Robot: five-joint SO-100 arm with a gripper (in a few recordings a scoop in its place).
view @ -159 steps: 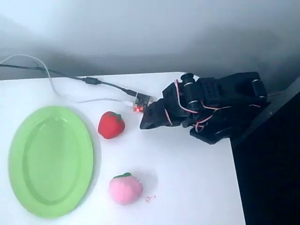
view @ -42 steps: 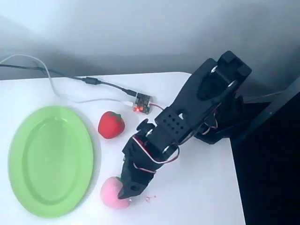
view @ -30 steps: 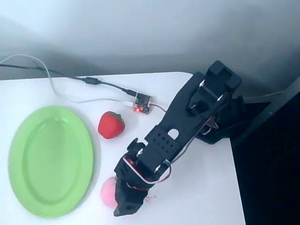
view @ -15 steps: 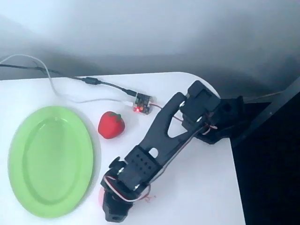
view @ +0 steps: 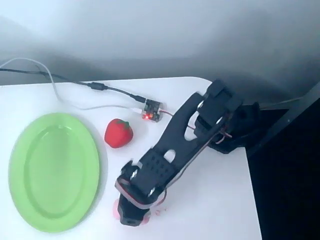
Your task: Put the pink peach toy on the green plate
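Reaching over the peach (view: 119, 212) at the lower centre of the frame, our gripper (view: 131, 218) covers most of it; we cannot tell whether its fingers have closed. We judge this the grasping step. Next we need a firm hold, a lift, then a carry left to the plate (view: 20, 150), avoiding the strawberry (view: 118, 133).

The black two-finger gripper (view: 131, 218) is positioned over the small pale-pink plush peach toy (view: 118, 210), covering most of it. The large lime-green oval plastic plate (view: 52, 172) lies left. A red plush strawberry (view: 118, 133) sits above.
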